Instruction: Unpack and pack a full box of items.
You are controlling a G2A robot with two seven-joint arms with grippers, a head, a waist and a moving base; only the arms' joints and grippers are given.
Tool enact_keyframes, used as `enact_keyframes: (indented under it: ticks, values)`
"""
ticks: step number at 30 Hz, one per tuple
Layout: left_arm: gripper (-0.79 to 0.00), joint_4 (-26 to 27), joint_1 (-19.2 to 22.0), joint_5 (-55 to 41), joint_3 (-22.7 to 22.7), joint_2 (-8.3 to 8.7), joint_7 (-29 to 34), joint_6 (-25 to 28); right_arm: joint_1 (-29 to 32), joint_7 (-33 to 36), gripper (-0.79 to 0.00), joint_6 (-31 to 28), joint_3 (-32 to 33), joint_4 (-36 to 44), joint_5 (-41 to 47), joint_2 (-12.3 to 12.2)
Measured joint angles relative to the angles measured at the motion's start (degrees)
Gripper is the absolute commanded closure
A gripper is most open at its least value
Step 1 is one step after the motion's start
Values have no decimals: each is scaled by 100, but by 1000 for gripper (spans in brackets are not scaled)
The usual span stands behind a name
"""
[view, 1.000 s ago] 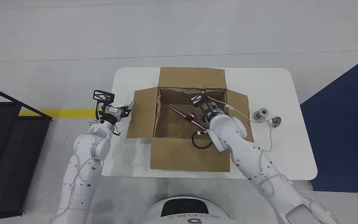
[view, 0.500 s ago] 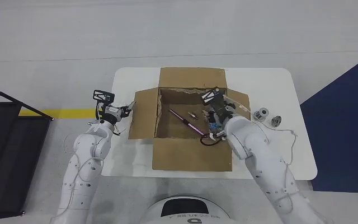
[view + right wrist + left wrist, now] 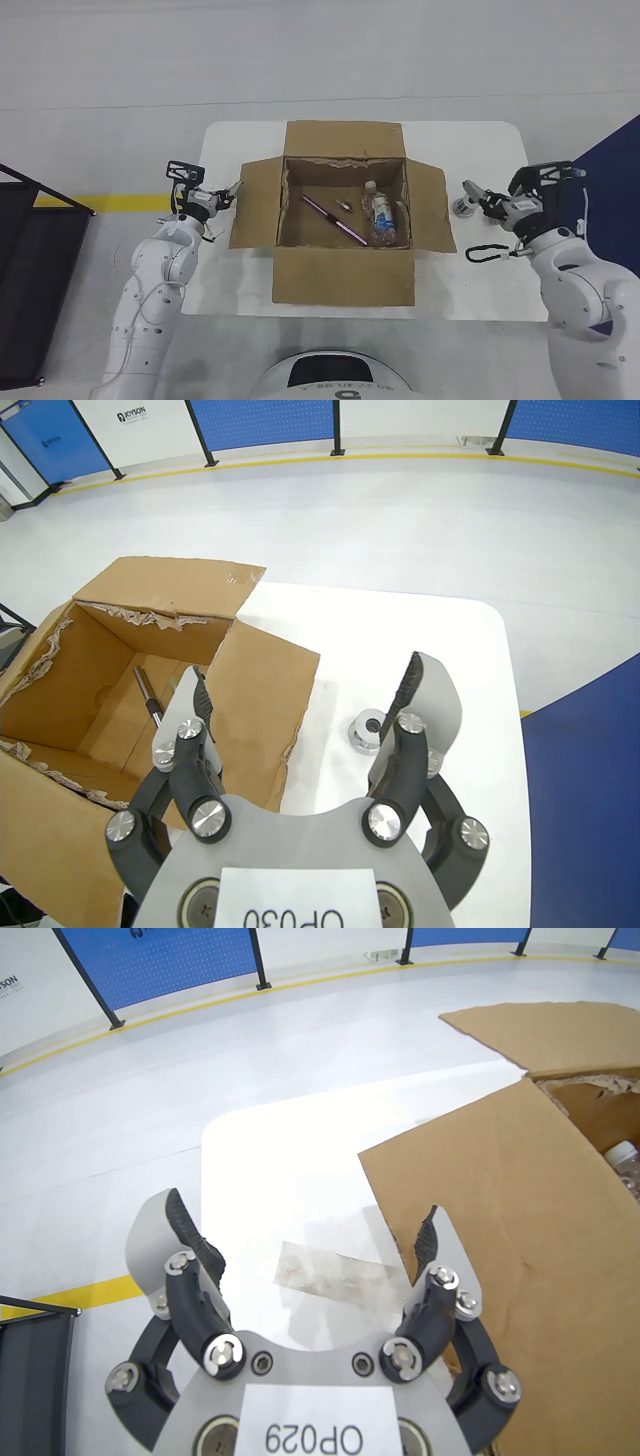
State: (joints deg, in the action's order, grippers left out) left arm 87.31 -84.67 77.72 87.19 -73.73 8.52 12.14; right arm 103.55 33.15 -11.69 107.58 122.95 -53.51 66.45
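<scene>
Both tools are spread wide open, nothing gripped: left tool [image 3: 302, 1202] is parked just off the cardboard box [image 3: 343, 275], right tool [image 3: 307, 665] over bare counter [image 3: 500, 290] by a metal spool [image 3: 367, 727]. Inside, a water bottle [image 3: 380, 218] is laid lengthwise near the right wall, cap pointed away, and a rod [image 3: 335, 219] is laid diagonally beside it. Plenty of pale floor [image 3: 300, 50] is seen beyond.

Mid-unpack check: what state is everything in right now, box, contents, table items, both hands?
Box, open, flaps folded outward.
Bottle, capped, lying flat inside the box.
Rod, lying on the box floor.
Metal spool, on its end on the table, outside the box.
Black cable, hanging in a loop from the right wrist, outside the box.
Left hand, open, empty.
Right hand, open, empty.
</scene>
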Motion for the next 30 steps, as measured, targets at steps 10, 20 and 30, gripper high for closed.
enact_keyframes:
  ticks: [10,20,30]
  values:
    - [-785,0,0,0,0,0,0,0,-240,467,-785,347,48,-717,-899,-45]
    - [-785,0,0,0,0,0,0,0,-1685,1762,-354,205,-247,-2963,-1518,-178]
    - [-785,0,0,0,0,0,0,0,-2754,1820,-265,-32,-697,-4587,-1555,-214]
